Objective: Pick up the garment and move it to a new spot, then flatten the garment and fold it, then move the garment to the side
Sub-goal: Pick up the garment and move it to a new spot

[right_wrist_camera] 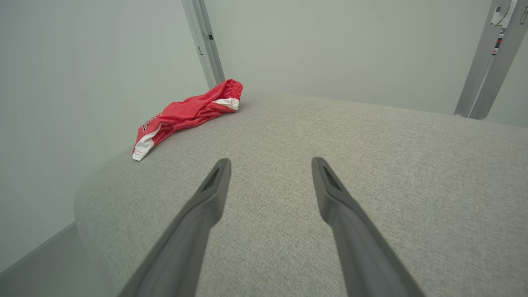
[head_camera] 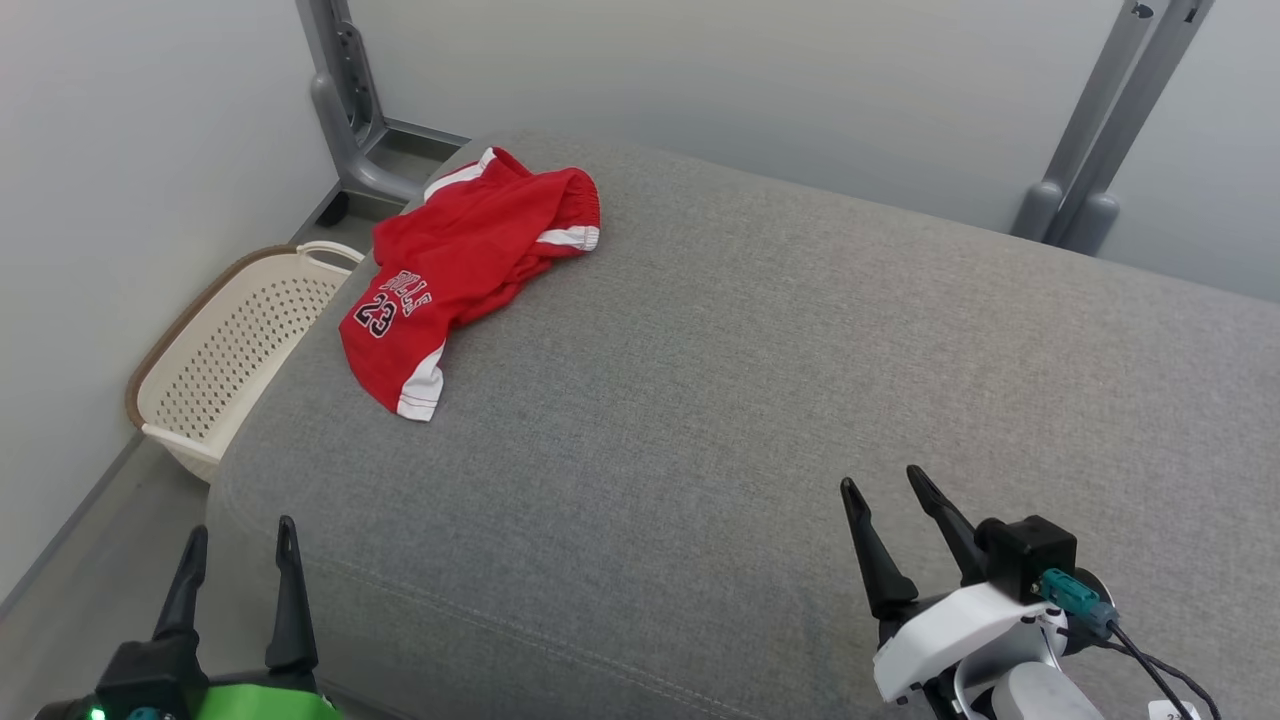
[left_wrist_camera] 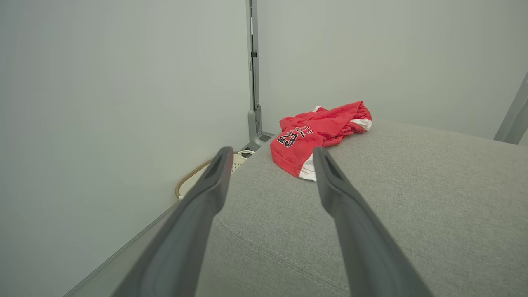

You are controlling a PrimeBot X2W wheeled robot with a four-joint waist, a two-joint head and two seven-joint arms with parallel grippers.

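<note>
Cushion [head_camera: 760, 400]: wide grey fabric slab, my reference for everything below. A seam runs along its near edge.

Walls [head_camera: 120, 150]: pale and plain, behind the cushion and along its left side.

Posts: one grey metal post [head_camera: 345, 90] stands on the floor behind the cushion's far left corner. A slanted pair [head_camera: 1110, 130] stands behind its far right side.

Basket [head_camera: 215, 365]: cream, perforated, brown rim. It sits on the floor against the cushion's left side, between cushion and wall.

Garment [head_camera: 460, 270]: red with white trim and a dark "23" under lettering I can't read in full. It lies crumpled on the cushion's far left corner, unfolded. One white-edged hem reaches toward the left edge on the basket side. A gathered band faces the far edge.

Right gripper [head_camera: 882, 478]: over the cushion's near right part, well apart from the garment. I see its fingers spread, with bare fabric between them and nothing held.

Left gripper [head_camera: 241, 530]: at the cushion's near left corner, pointing toward the garment but well short of it. I see its fingers spread too, and empty. Neither gripper touches the cushion.
</note>
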